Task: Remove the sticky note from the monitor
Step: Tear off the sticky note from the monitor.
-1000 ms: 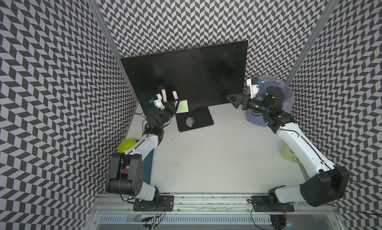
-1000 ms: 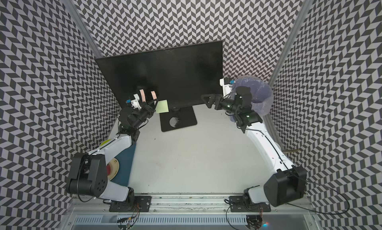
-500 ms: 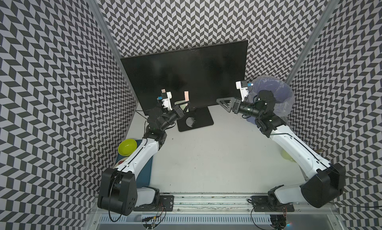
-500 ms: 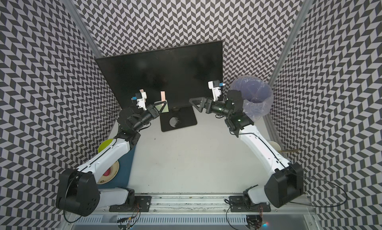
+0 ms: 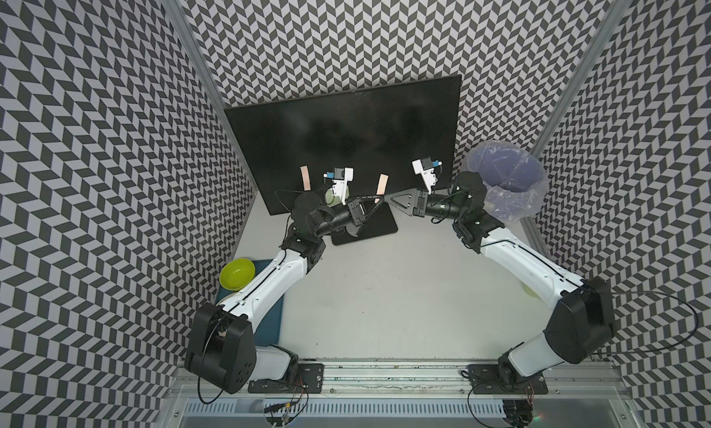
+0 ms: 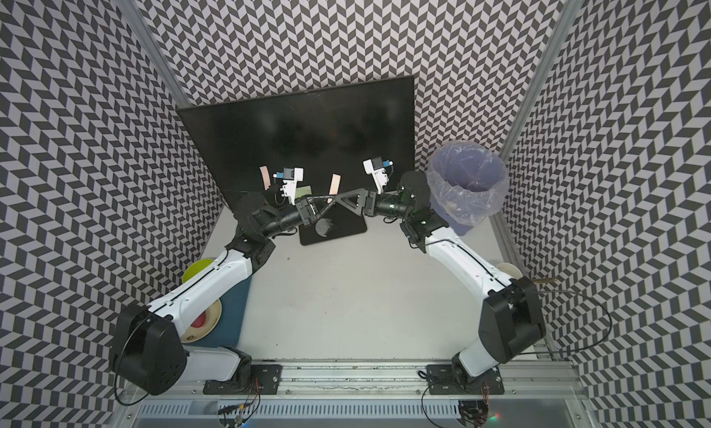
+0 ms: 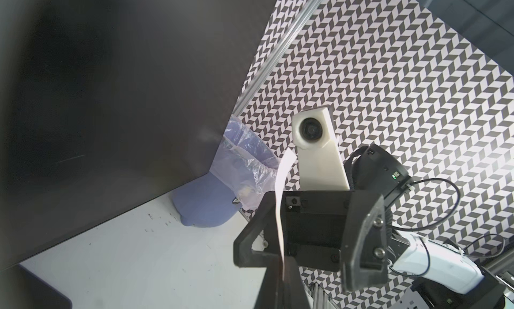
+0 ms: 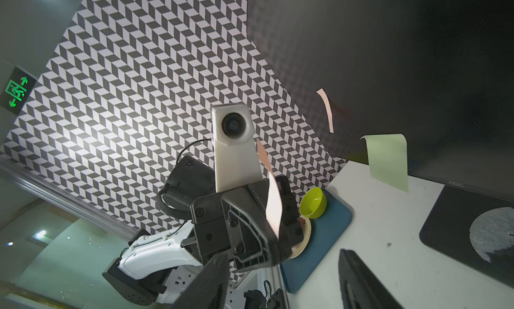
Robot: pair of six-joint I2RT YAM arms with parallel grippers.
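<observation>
left pincer point(image 5: 375, 202): pinching pink sticky note point(image 5: 382, 184), carried rightward across monitor point(image 5: 346, 137) | right pincer point(image 5: 390, 206): spread, now arrived beside note

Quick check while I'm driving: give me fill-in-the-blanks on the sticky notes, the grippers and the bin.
1. The left gripper is shut on a thin ____ paper sticky note.
2. The jaws of the right gripper stand ____.
3. A pale green square sticky note sticks near the ____ edge of the large black flat-screen monitor.
4. The round purple bin is lined with a clear ____ bag.
Missing words: pink; open; bottom; plastic.
</observation>
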